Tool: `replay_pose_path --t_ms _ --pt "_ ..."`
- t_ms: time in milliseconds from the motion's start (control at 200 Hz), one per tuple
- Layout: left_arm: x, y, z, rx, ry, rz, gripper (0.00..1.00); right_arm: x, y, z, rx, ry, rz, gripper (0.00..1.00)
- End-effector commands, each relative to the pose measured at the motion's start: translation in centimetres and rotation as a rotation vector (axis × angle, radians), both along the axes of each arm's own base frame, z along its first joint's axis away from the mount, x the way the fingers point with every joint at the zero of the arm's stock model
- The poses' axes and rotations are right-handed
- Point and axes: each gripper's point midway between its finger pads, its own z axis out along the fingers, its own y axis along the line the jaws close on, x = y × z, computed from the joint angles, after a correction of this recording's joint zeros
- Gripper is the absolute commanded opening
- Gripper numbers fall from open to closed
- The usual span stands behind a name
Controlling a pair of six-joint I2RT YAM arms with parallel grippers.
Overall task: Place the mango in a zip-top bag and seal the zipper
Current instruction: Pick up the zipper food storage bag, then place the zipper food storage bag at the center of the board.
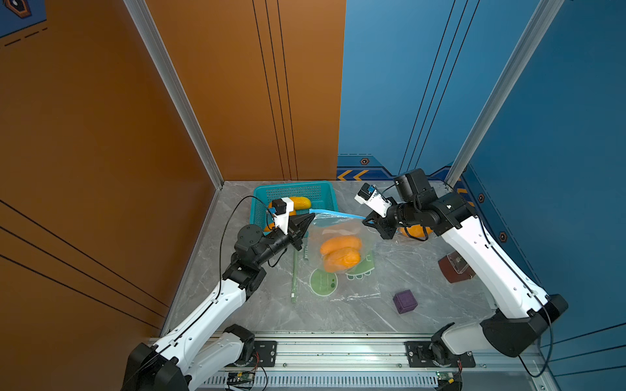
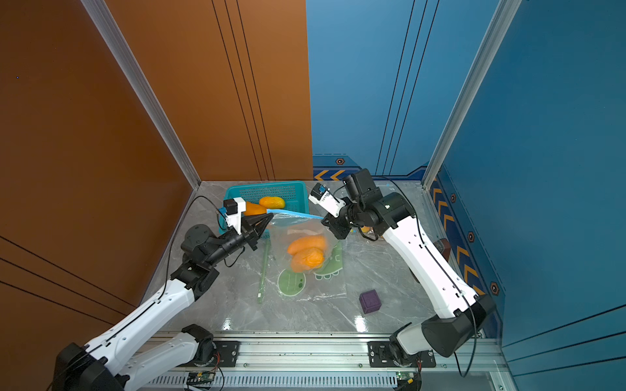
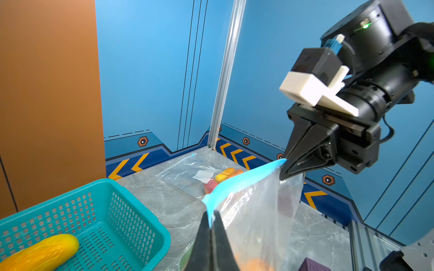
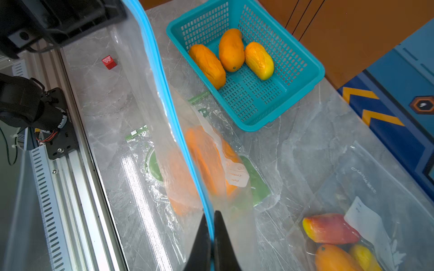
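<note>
Clearly, 2 orange mangoes (image 1: 340, 253) are inside the clear plastic zip-top bag (image 1: 333, 229). They lie one against the other in its lower part, which sags down to the grey marble-pattern table (image 1: 423, 270). The top of the bag is raised, and its blue zipper strip (image 1: 338, 214) is stretched between the 2 arms. The left gripper (image 1: 310, 217) has its jaws pressed together on one end of the strip; the left wrist view shows the blue edge pinched between the 2 black fingers (image 3: 202, 234). The right gripper (image 4: 212, 217) pinches the opposite end in the same way. Whether the strip is sealed along its whole length, I cannot tell.

Under the held bag lies a flat clear bag with green prints (image 1: 323, 282). Just behind the left gripper stands a teal perforated plastic basket (image 1: 294, 185), and in it are 3 more yellow-orange mangoes (image 4: 231, 49). A small purple cube (image 1: 404, 301) sits on the table toward the right arm, apart from the bag. Another clear bag with coloured fruits (image 4: 366, 183) lies near the right gripper.
</note>
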Motion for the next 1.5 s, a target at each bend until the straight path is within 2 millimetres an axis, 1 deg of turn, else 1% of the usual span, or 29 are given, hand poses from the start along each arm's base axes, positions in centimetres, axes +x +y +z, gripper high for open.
replay_pose_path --t_ms 0,45,85,105,135,175,245,255,285,345,410,541,636,736,816,871,881,901,1021,1136,1196,1251,1356,1496 --pt "-0.8 -1.2 2.2 -0.044 -0.018 -0.058 0.12 1.6 -3.5 3.5 0.006 -0.154 -0.241 0.0" --pt "-0.9 -1.7 2.3 -0.048 -0.014 -0.065 0.19 1.6 -4.4 4.4 0.02 -0.175 -0.301 0.0" --pt "-0.9 -2.1 2.4 -0.05 -0.012 -0.068 0.28 1.6 -5.3 5.2 0.032 -0.193 -0.354 0.0" --pt "-0.9 -2.2 2.5 -0.052 -0.011 -0.069 0.36 1.6 -5.7 5.6 0.04 -0.202 -0.38 0.0" --pt "-0.9 -2.5 2.7 -0.053 -0.011 -0.073 0.5 1.6 -6.3 6.1 0.05 -0.21 -0.413 0.0" --pt "-1.0 -2.9 3.0 -0.055 -0.015 -0.081 0.65 1.5 -7.0 6.8 0.064 -0.225 -0.454 0.0" --pt "-0.8 -3.3 3.4 -0.066 -0.014 -0.071 0.85 1.5 -8.1 7.7 0.083 -0.239 -0.514 0.0" --pt "-0.7 -3.3 3.5 -0.067 -0.012 -0.067 0.9 1.5 -8.2 7.8 0.086 -0.241 -0.521 0.0" --pt "-0.5 -3.2 3.7 -0.074 -0.009 -0.056 0.99 1.6 -8.7 8.2 0.095 -0.247 -0.548 0.0" --pt "-0.1 -3.0 3.8 -0.085 -0.005 -0.024 0.98 1.9 -9.5 8.7 0.113 -0.253 -0.605 0.0" --pt "0.1 -2.7 4.0 -0.093 -0.006 0.005 0.98 2.7 -10.8 9.2 0.126 -0.257 -0.69 0.0" --pt "0.4 -1.5 3.8 -0.107 -0.006 0.078 0.98 4.2 -12.1 9.5 0.148 -0.262 -0.783 0.0" --pt "0.5 -0.3 3.6 -0.117 -0.005 0.138 0.98 5.5 -11.9 9.6 0.171 -0.262 -0.805 0.0" --pt "0.5 0.3 3.3 -0.123 -0.002 0.167 0.98 7.0 -11.5 9.4 0.208 -0.254 -0.83 0.0" --pt "0.7 0.6 3.1 -0.128 0.007 0.183 0.98 8.3 -11.3 9.0 0.233 -0.236 -0.861 0.0" --pt "0.9 0.7 2.9 -0.131 0.016 0.189 0.98 9.1 -10.8 8.2 0.242 -0.208 -0.87 0.0" --pt "0.9 0.7 2.9 -0.132 0.018 0.191 0.98 9.2 -10.7 9.1 0.262 -0.22 -0.871 0.0" --pt "0.9 0.7 2.9 -0.135 0.02 0.192 0.98 9.4 -10.5 9.2 0.272 -0.219 -0.87 0.0" --pt "1.3 0.7 2.2 -0.133 0.043 0.196 0.98 10.6 -10.2 8.9 0.266 -0.211 -0.883 0.0" --pt "1.6 0.5 1.6 -0.126 0.058 0.195 0.98 10.7 -10.1 9.0 0.258 -0.208 -0.882 0.0" --pt "1.9 0.3 1.2 -0.121 0.07 0.197 0.98 10.6 -10.6 9.2 0.263 -0.204 -0.911 0.0" --pt "2.1 0.2 0.9 -0.118 0.079 0.199 0.98 10.3 -11.4 9.2 0.271 -0.202 -0.968 0.0" --pt "2.6 0.1 0.4 -0.116 0.095 0.207 0.98 9.3 -13.0 9.3 0.304 -0.192 -1.063 0.0" --pt "3.0 0.2 0.2 -0.123 0.112 0.219 0.98 7.1 -14.5 9.0 0.356 -0.166 -1.168 0.0"
